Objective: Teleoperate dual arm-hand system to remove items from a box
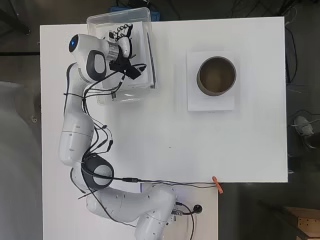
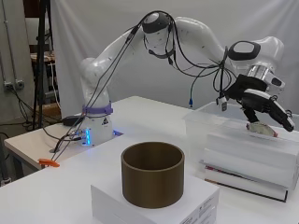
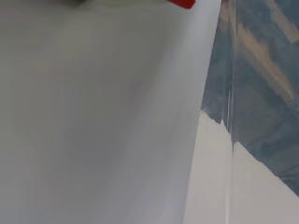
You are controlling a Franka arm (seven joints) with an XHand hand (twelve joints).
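Observation:
A clear plastic box (image 1: 145,30) (image 2: 210,122) stands at the table's far left corner with a stack of white books (image 2: 247,168) in it. My hand (image 1: 123,41) (image 2: 262,103) is over the box, fingers reaching down and forward. A flat pale item with a reddish edge (image 2: 260,129) sits under the fingers at rim height, pinched against them. In the wrist view there is a white surface (image 3: 103,116), a small red corner (image 3: 183,3) and clear plastic at the right. The arm hides part of the box's inside.
A brown round container (image 1: 216,75) (image 2: 153,173) stands open on a white flat box (image 1: 195,102) at the right of the table's middle. A small orange object (image 1: 217,184) (image 2: 48,163) lies at the table's near edge. Cables hang from the arm.

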